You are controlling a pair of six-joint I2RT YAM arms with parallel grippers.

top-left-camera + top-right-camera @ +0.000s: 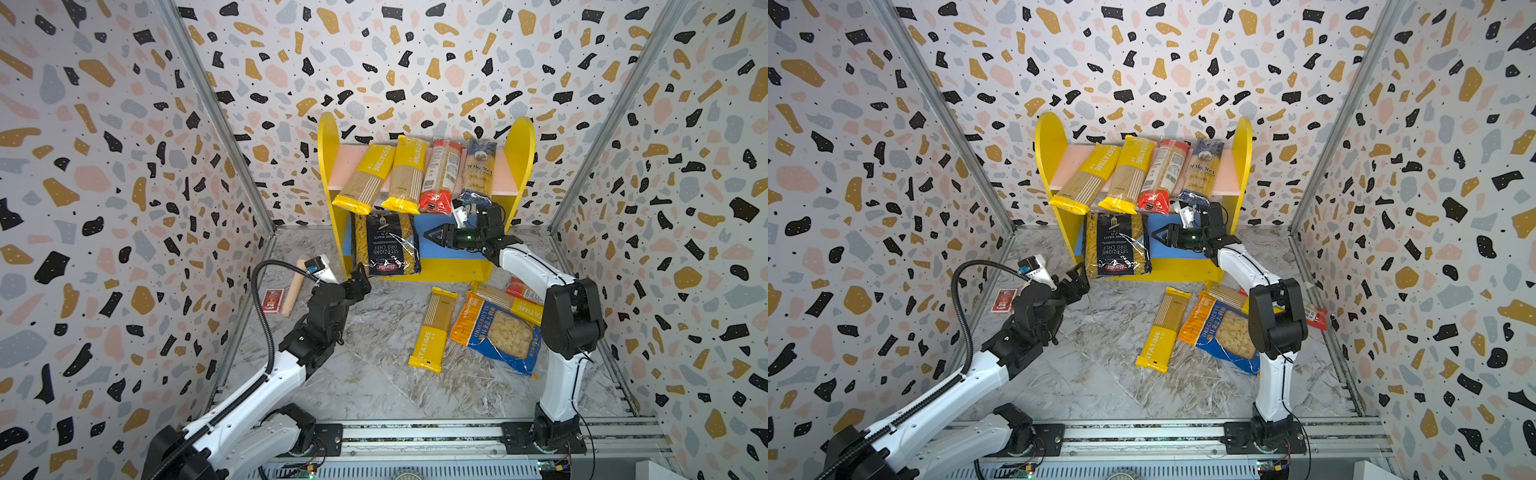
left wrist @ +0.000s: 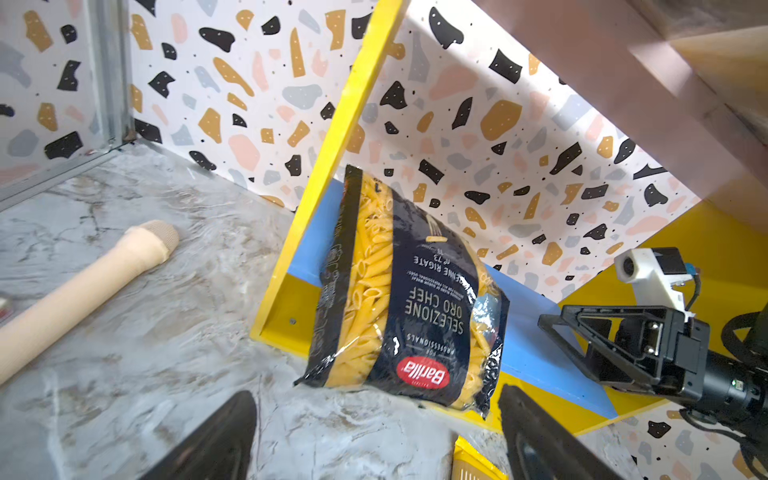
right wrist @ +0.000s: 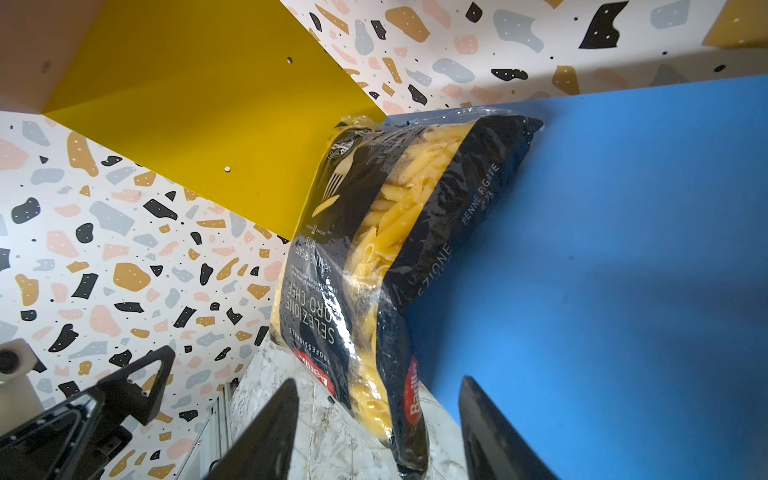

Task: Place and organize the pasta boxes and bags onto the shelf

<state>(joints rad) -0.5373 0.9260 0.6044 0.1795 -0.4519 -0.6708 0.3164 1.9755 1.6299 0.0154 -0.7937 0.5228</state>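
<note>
Right gripper (image 1: 431, 235): jaws parted, nothing between them; poised over the blue lower board (image 1: 436, 255), tips just beside the black bag.
Left gripper (image 1: 360, 276): jaws wide apart, empty; well above the floor, in front of the left front corner of the shelf (image 1: 328, 149), pointed at the same bag.
Black bag (image 1: 388, 245): lying at the left end of the blue lower board, against the left yellow panel, logo end overhanging the yellow front strip. Legible: "Barilla", "FOR PROFESSIONALS", "SELEZIONE ORO CHEF", "PENNE RIGATE".
Pink upper board (image 1: 345, 162): four long packs side by side, near ends past the front edge. From the left: yellow pack (image 1: 365, 178) and second yellow pack (image 1: 405, 174), both "PASTATIME"; red-ended pack (image 1: 440, 174), print too small to read; dark-blue pack (image 1: 478, 172), "ankara".
Floor, right of centre: floor yellow pack (image 1: 434, 328), "STATIME" showing; blue-orange bag (image 1: 498, 332), "ORECCHIETTE"; partly under it, another yellow pack (image 1: 511, 301); red pack (image 1: 523, 291), mostly hidden behind the right arm.
Floor, left: wooden stick (image 1: 296, 286) and red card box (image 1: 273, 300), close together; box print unreadable.
</note>
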